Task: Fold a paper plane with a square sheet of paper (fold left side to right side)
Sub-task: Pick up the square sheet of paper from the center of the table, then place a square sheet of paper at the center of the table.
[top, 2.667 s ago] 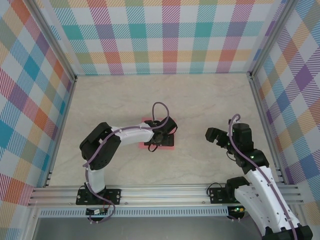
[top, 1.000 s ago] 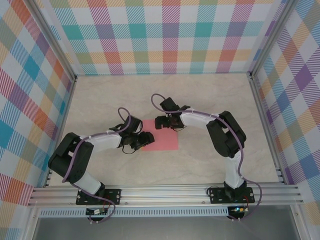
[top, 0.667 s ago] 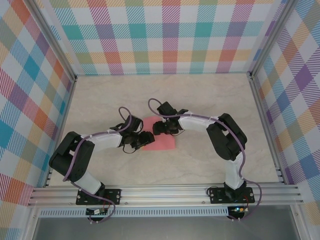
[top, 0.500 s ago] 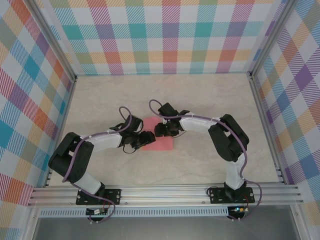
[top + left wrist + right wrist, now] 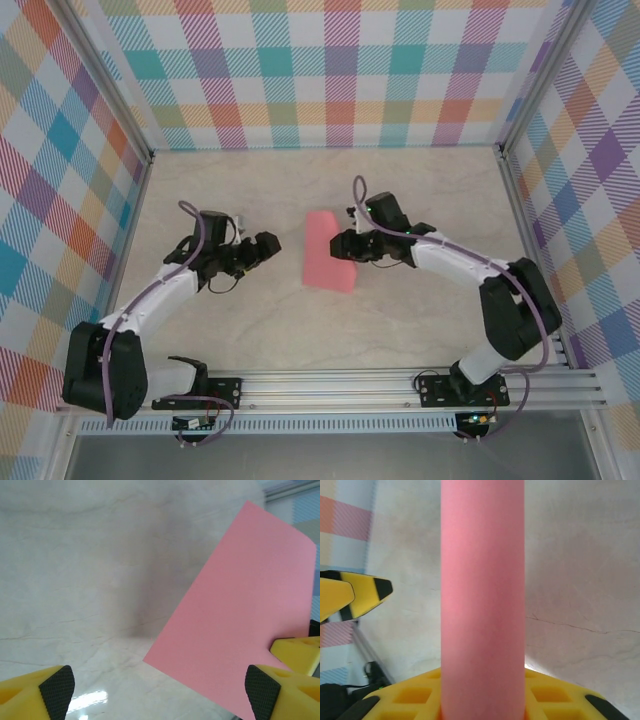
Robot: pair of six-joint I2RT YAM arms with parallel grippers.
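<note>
The salmon-pink square sheet of paper (image 5: 325, 255) stands raised off the table middle, tilted and bowed, and looks narrow from above. My right gripper (image 5: 347, 247) is shut on its right edge. In the right wrist view the paper (image 5: 482, 580) curves up out of the yellow jaws (image 5: 482, 700) as a rounded strip. My left gripper (image 5: 266, 245) hangs left of the sheet, open and apart from it. In the left wrist view its black-padded fingertips (image 5: 56, 689) stand wide apart, with the paper (image 5: 240, 615) ahead on the right, lower corner near the table.
The pale marble table (image 5: 400, 190) is bounded by checked walls and metal posts, with a rail (image 5: 330, 385) along the near edge. A yellow finger of the right gripper (image 5: 300, 652) shows at the paper's right edge. The left gripper's striped finger (image 5: 355, 597) shows beyond the sheet.
The left gripper has let go and drawn back to the left. The right gripper has moved right with the paper's edge, lifting the sheet off the table into a curve.
</note>
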